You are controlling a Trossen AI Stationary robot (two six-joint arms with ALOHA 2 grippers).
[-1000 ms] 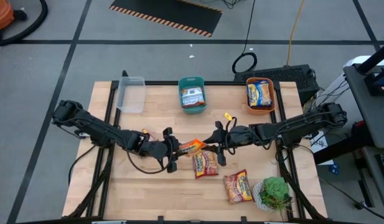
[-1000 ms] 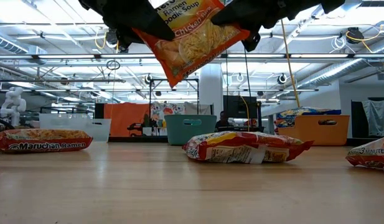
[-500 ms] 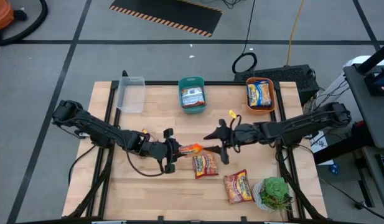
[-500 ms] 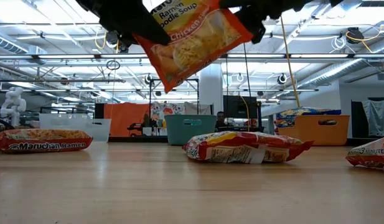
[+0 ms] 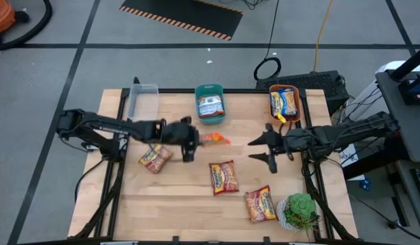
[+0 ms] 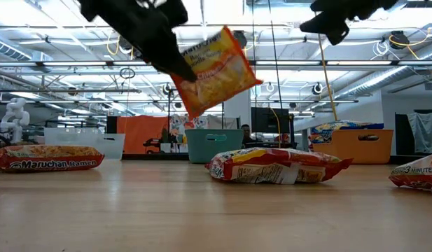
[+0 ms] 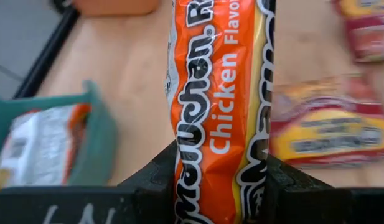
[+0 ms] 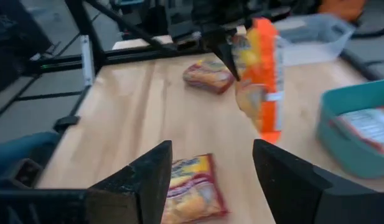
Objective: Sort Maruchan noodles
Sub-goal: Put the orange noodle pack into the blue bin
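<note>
An orange Maruchan chicken packet [image 5: 214,140] hangs above the table's middle, with my left gripper [image 5: 190,141] shut on it; it also shows in the low view [image 6: 214,70] and the right wrist view [image 8: 264,74]. My right gripper [image 5: 267,150] stands open and empty to the packet's right, well apart from it. Three more packets lie flat on the table: one at the left [image 5: 155,158], one in the middle [image 5: 224,177] and one nearer the front [image 5: 261,204]. My left gripper pinches the orange packet's near end [image 7: 210,186] between its two fingers [image 7: 155,182], one on each flat face. The fingers come from the table's left, slanting down. The packet stands on edge, juts out past the fingertips toward the right, and is lifted clear of the table.
At the far edge stand a clear bin [image 5: 143,102], a teal bin [image 5: 198,95] holding a white packet, and an orange bin [image 5: 299,102] holding a yellow packet. A green potted plant [image 5: 301,211] sits at the front right corner.
My right gripper has opened, let go of the orange packet and drawn back toward the table's right edge. My left gripper has swung toward the far edge with the packet, rolling so that the packet now stands on edge. The left packet, hidden under the arm before, shows now.
</note>
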